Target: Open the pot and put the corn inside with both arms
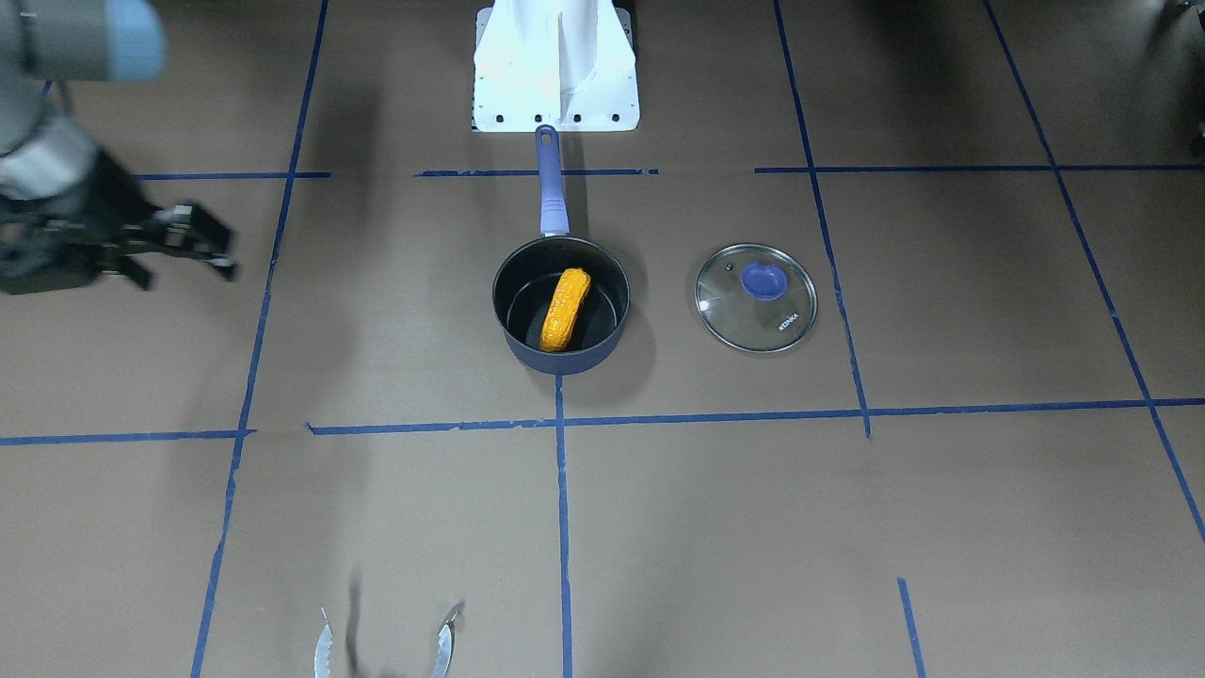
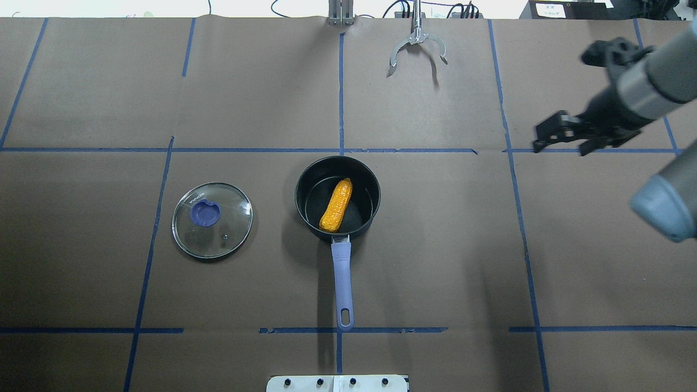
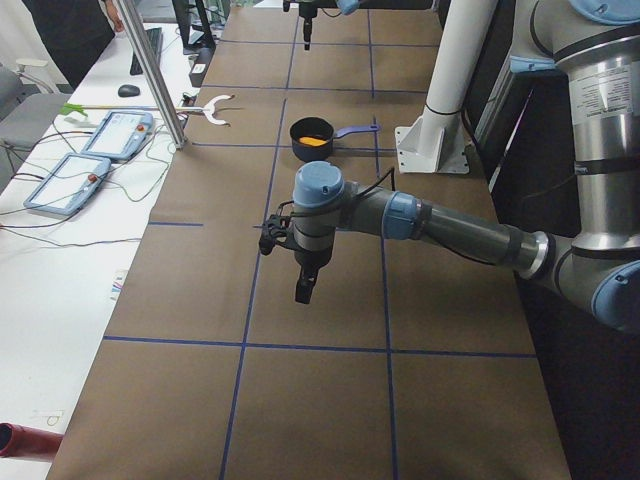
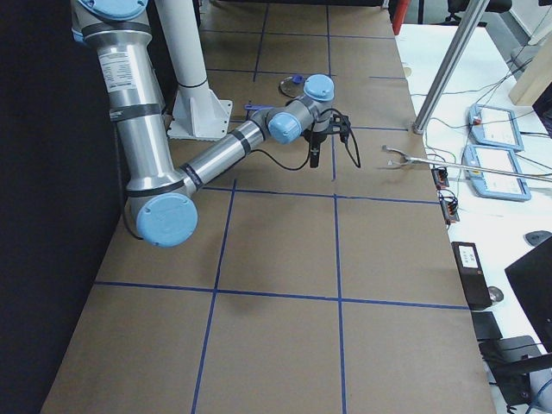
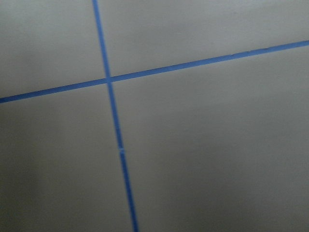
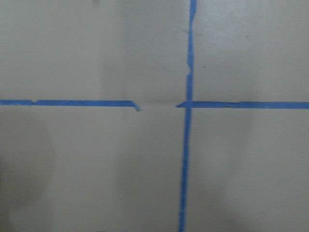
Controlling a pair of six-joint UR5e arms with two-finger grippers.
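Observation:
The dark navy pot (image 2: 303, 218) stands open at the table's middle, its purple-blue handle (image 2: 343, 283) pointing toward my base. The orange-yellow corn (image 2: 336, 205) lies inside it; it also shows in the front view (image 1: 565, 309). The glass lid (image 2: 231, 231) with its purple knob (image 2: 204, 213) lies flat on the table to the pot's left, apart from it. My right gripper (image 2: 560, 148) hangs open and empty above the table, far right of the pot. My left gripper (image 3: 305, 285) shows only in the exterior left view, high over the near table end; I cannot tell whether it is open or shut.
Metal tongs (image 2: 416, 46) lie at the far table edge. The white base plate (image 2: 337, 384) sits at the near edge behind the handle. Blue tape lines cross the brown paper. Both wrist views show only paper and tape.

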